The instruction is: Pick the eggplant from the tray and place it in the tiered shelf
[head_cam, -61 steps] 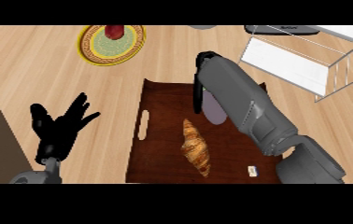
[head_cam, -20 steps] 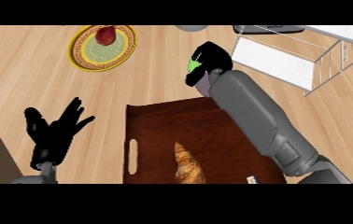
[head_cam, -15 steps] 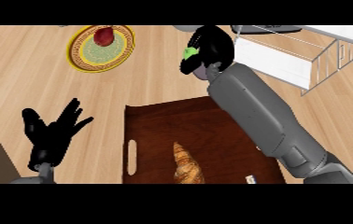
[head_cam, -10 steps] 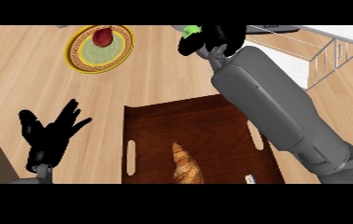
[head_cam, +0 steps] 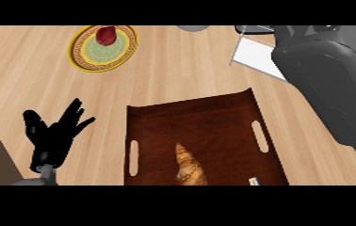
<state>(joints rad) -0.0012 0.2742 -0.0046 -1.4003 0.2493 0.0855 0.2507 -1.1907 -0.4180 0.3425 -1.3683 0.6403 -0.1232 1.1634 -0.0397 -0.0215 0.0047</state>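
The dark wooden tray (head_cam: 208, 121) lies at the lower middle of the counter and holds a croissant (head_cam: 189, 166); no eggplant shows on it or anywhere else. My right forearm (head_cam: 319, 79) crosses the right side and runs up past the view's top edge, so the right hand is hidden. Part of the tiered shelf (head_cam: 256, 60), a white board with a thin metal frame, shows just left of that forearm. My left hand (head_cam: 55, 131) rests open, fingers up, at the lower left, apart from the tray.
A yellow-rimmed plate (head_cam: 87, 55) with a red fruit (head_cam: 106, 35) sits at the upper left. A grey round object (head_cam: 191, 27) peeks in at the top edge. A small white tag (head_cam: 254, 180) lies at the tray's near right corner.
The right arm, its hand shut on the green-topped eggplant, rose from the tray toward the shelf at the upper right until hand and eggplant left the view. The left hand stayed put.
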